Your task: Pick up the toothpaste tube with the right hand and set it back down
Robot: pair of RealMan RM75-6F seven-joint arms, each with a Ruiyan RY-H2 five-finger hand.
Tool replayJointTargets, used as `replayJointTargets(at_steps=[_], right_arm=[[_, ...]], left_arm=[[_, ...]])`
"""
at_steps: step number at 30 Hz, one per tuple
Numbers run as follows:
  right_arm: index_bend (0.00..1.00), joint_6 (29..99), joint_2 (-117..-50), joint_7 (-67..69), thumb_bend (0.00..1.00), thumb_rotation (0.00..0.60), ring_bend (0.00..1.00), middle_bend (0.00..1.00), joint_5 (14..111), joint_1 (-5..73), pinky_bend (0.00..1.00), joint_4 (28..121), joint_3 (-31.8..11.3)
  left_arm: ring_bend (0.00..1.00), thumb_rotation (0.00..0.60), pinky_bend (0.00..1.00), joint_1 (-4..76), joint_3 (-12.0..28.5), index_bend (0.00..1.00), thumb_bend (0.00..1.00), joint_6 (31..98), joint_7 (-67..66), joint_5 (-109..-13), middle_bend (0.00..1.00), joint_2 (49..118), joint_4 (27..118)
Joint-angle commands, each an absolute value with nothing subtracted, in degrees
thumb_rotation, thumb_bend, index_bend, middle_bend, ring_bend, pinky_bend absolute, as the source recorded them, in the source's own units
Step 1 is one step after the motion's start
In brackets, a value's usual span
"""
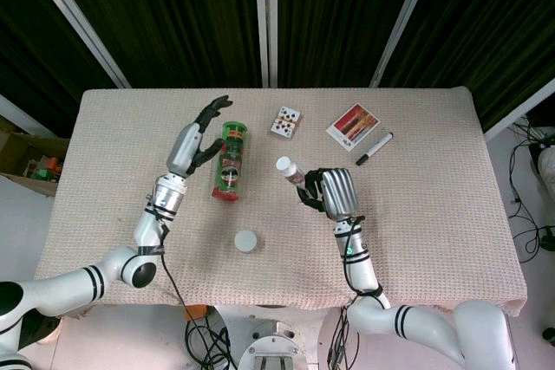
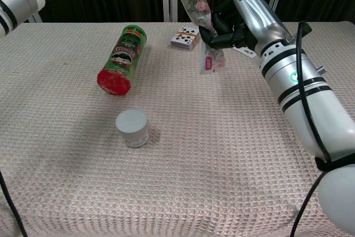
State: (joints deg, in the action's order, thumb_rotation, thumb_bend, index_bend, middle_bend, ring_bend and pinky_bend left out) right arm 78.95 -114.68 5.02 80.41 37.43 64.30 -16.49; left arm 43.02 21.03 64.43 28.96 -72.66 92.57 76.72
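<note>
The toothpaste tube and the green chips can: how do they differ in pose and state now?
The toothpaste tube is held in the air by the right hand, cap upward; the green chips can lies on its side on the table, untouched. The tube is slim with a flat crimped end; the can is a thick cylinder. Both have printed labels.
</note>
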Motion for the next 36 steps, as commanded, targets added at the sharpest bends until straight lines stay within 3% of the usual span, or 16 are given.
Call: replayJointTargets(at_steps=[1,6,12,14,15,17,18,19,20,24,36], right_arm=[[1.0,77.99,-111.6,5.51,0.55,0.6,0.79,0.87,80.81,35.31,0.92,65.1,-14.19],[1.0,73.68,-105.57,4.78,0.55,0.6,0.79,0.87,80.81,33.92,0.92,67.32,-11.19],[1.0,63.06,-98.79,-1.24,0.54,0.6,0.79,0.86,75.05,34.68,0.92,73.25,-10.53],[0.96,60.32,-97.92,-3.55,0.49,0.6,0.76,0.81,73.23,35.22,0.88,74.55,-10.39],[0.87,58.89,-97.56,-4.75,0.43,0.6,0.67,0.73,72.25,35.5,0.79,75.07,-10.23],[0.51,55.92,-96.89,-7.58,0.28,0.6,0.36,0.45,69.89,36.23,0.47,76.05,-10.02],[0.29,55.18,-96.79,-8.7,0.22,0.6,0.18,0.27,68.73,36.48,0.27,76.52,-10.25],[0.12,55.25,-96.83,-9.09,0.16,0.6,0.06,0.12,68.11,36.48,0.12,76.83,-10.56],[0.02,55.84,-96.93,-8.94,0.11,0.6,0.0,0.02,67.99,36.35,0.03,77.16,-10.93],[0.0,60.4,-96.97,-6.73,0.03,0.6,0.0,0.0,70.21,34.84,0.0,77.52,-11.47],[0.0,78.05,-89.34,-8.89,0.03,0.6,0.0,0.0,68.59,20.89,0.0,82.74,-8.89]], left_arm=[[0.08,0.0,0.17,40.82,20.26,0.07,0.0,65.58,29.62,-71.8,0.14,91.26,76.43],[0.08,0.0,0.17,37.65,18.75,0.07,0.0,66.49,30.13,-70.94,0.14,89.82,75.38],[0.08,0.0,0.17,34.47,17.32,0.07,0.0,67.32,31.02,-70.15,0.14,89.29,73.48],[0.08,0.0,0.17,33.68,16.94,0.07,0.0,67.32,31.57,-70.12,0.14,89.24,72.96],[0.08,0.0,0.17,33.4,16.81,0.07,0.0,67.33,31.76,-70.15,0.14,89.22,72.78],[0.08,0.0,0.17,32.85,16.67,0.07,0.0,67.48,32.1,-70.28,0.14,89.12,72.49],[0.08,0.0,0.17,32.58,16.68,0.07,0.0,67.69,32.19,-70.41,0.14,89.01,72.43],[0.08,0.0,0.17,32.38,16.72,0.07,0.0,67.92,32.17,-70.52,0.14,88.9,72.43],[0.08,0.0,0.17,32.17,16.76,0.07,0.0,68.23,32.06,-70.67,0.14,88.74,72.47],[0.08,0.0,0.17,31.05,16.97,0.07,0.0,70.37,30.56,-71.44,0.14,87.65,73.06],[0.08,0.0,0.17,22.58,11.01,0.07,0.0,79.45,12.95,-73.38,0.14,82.67,76.73]])
